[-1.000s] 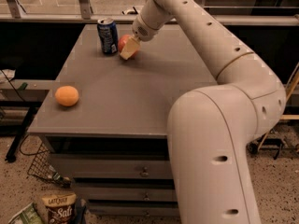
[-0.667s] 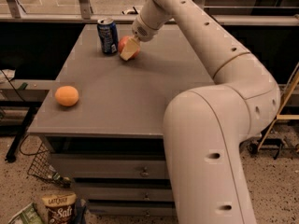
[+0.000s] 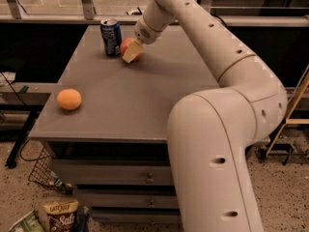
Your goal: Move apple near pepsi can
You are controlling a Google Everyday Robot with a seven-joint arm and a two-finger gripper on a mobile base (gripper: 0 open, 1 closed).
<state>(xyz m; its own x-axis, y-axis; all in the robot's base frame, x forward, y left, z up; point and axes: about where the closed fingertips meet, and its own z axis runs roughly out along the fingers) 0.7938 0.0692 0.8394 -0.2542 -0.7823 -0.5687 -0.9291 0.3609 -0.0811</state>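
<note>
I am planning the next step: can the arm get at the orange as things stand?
Probably yes. The claw is at the apple, beside the can, at the far end of the table. The orange lies nearer the camera, and nothing stands between them.

We record arm (image 3: 217, 47): off-white smooth shell built from thick rounded tube sections. Nearest section (image 3: 212, 168) is bulkiest, with matte finish. Elbow bulbous. Small dark round recesses dotted in rows along shell. Thin seam lines ring joints. Wrist (image 3: 148, 28) narrower, with greyish band at its end. Gripper (image 3: 131, 53) pale cream-yellow, wedge-shaped, located at arm's far end, over far left part of table (image 3: 120, 105). Cables, markings: we cannot make out.
</note>
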